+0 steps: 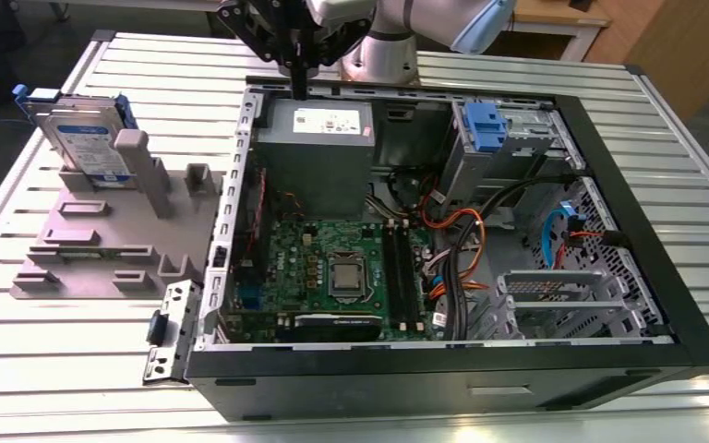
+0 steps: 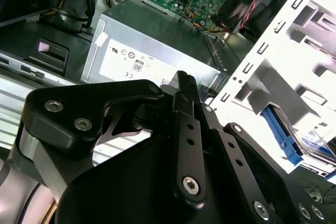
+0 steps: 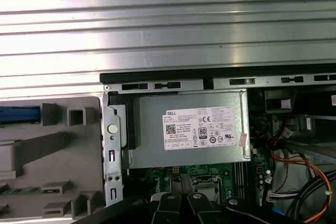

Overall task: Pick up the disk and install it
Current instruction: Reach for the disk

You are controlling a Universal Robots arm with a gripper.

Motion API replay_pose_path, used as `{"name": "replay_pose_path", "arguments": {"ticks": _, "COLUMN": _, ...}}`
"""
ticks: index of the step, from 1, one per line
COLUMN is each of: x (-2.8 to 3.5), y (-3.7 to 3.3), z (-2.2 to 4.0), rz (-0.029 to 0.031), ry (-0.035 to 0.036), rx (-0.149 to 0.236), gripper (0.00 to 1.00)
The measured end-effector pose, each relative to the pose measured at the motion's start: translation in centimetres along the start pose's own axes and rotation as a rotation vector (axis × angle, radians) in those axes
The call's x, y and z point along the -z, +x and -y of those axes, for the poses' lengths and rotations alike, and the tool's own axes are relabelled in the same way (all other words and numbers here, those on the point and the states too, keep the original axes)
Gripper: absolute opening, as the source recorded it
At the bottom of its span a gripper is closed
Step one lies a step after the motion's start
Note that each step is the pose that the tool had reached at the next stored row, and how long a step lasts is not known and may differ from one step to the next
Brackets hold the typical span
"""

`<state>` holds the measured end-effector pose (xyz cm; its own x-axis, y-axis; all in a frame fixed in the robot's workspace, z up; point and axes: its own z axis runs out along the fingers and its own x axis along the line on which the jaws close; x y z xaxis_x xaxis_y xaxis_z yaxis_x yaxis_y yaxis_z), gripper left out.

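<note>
The disk (image 1: pixel 89 144), a silver-grey drive with a white-and-blue label in a blue carrier, stands on edge in the grey fixture (image 1: pixel 108 242) at the exterior view's left. Its blue carrier also shows in the second wrist view (image 2: pixel 282 134) and in the first wrist view (image 3: pixel 19 114). My gripper (image 1: pixel 295 85) hangs over the far rim of the open computer case (image 1: pixel 668 305), above the grey power-supply box (image 1: pixel 318 138), well away from the disk. Its fingers (image 2: pixel 184 85) are shut together with nothing between them. The gripper (image 3: pixel 180 181) looks down on the power-supply box (image 3: pixel 189 129).
The open case holds a green motherboard (image 1: pixel 330 263), orange and black cables (image 1: pixel 465 240) and a drive cage with a blue plastic part (image 1: pixel 484 125). The fixture has several upright grey slots (image 1: pixel 200 180). A ribbed metal table (image 1: pixel 84 369) carries everything.
</note>
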<state>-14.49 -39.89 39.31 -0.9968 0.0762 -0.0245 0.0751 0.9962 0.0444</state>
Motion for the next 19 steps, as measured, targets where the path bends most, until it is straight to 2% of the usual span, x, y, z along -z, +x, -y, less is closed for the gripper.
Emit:
{"name": "replay_pose_path", "arguments": {"ticks": 5, "x": 0.00, "y": 0.14, "z": 0.01, "rz": 0.0001, "ry": 0.0000, "rx": 0.000, "gripper": 0.11}}
{"name": "replay_pose_path", "arguments": {"ticks": 10, "x": 0.02, "y": 0.62, "z": 0.05, "rz": 0.0000, "ry": 0.0001, "rx": 0.000, "gripper": 0.11}}
{"name": "replay_pose_path", "arguments": {"ticks": 19, "x": 0.02, "y": 0.73, "z": 0.05, "rz": 0.0000, "ry": 0.0000, "rx": 0.000, "gripper": 0.11}}
